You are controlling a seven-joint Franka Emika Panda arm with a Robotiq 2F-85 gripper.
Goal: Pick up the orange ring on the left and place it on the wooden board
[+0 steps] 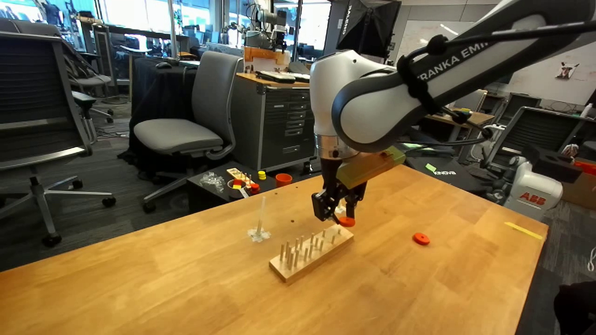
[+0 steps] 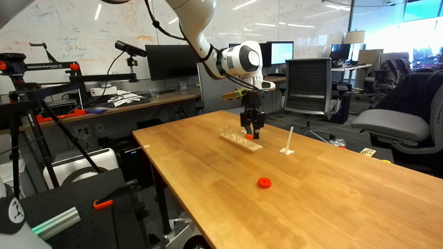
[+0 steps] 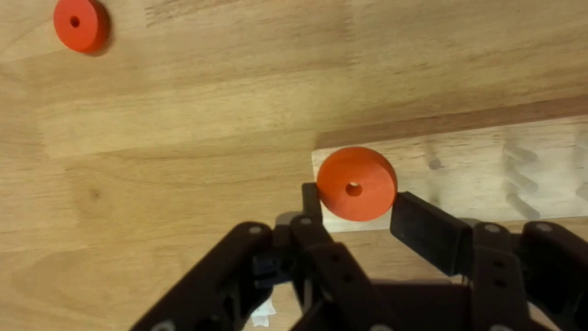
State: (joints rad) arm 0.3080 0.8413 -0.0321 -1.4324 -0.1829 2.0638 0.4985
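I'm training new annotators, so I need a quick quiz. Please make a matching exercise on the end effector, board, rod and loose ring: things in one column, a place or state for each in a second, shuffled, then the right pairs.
Things:
1. End effector
2. Board
3. Rod
4. Loose ring

Places or states:
A. Bears several pegs
B. Lies on the table, apart from the board
C. Grips an orange ring
D. Stands with tape around its base

Pairs: 1-C, 2-A, 3-D, 4-B
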